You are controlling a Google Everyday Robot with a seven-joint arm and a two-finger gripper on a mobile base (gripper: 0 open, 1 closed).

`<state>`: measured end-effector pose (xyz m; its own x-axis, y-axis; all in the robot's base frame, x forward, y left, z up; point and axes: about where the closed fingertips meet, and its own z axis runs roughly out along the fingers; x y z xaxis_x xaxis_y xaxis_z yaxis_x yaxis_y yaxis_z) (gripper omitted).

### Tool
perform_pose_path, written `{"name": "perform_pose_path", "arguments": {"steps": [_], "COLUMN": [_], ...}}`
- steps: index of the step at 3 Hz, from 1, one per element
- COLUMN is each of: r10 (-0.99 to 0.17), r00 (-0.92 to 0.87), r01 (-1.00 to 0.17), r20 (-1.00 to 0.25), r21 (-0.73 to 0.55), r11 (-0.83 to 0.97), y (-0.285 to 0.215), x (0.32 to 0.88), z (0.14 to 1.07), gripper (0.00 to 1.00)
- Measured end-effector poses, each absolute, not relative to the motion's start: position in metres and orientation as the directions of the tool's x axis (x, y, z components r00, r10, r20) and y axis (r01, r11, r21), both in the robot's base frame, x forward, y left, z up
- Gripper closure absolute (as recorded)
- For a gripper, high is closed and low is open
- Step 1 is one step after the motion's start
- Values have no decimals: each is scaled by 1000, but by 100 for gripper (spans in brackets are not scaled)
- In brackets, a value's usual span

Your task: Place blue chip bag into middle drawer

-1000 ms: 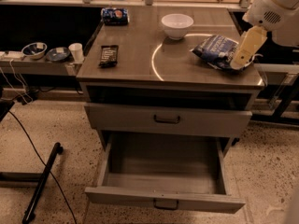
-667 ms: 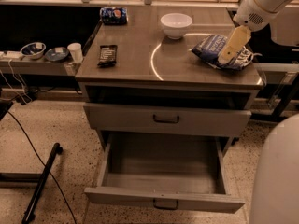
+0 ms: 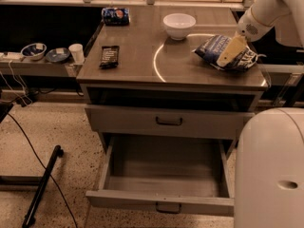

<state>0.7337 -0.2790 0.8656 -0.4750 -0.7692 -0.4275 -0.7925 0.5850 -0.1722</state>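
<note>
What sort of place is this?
Probably a robot test lab: a drawer cabinet holding a white bowl, loose cables on the floor, and the gripper at the blue chip bag on top.

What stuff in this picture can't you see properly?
1. Camera view: the tool sits over the blue chip bag on the counter's right side, hiding the bag's middle; whether it grips the bag cannot be told.
2. The middle drawer, pulled open: its front right corner is hidden by the robot's white body.
3. The small blue packet at the back: lettering too small to read.
4. The robot's arm: cut off by the top right edge.
</note>
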Motion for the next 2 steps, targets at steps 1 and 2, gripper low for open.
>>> {"name": "perform_pose_path", "arguments": {"steps": [1,2], "r10": [-751,-772], "r00": [-501,-446], "r01": [-803,-853], "r20": [-430,-453], "r21": [-92,-46], "r11": [588,520], "y": [-273,-251], "x": [730,713], "z": [844,852], "gripper": [50,74]}}
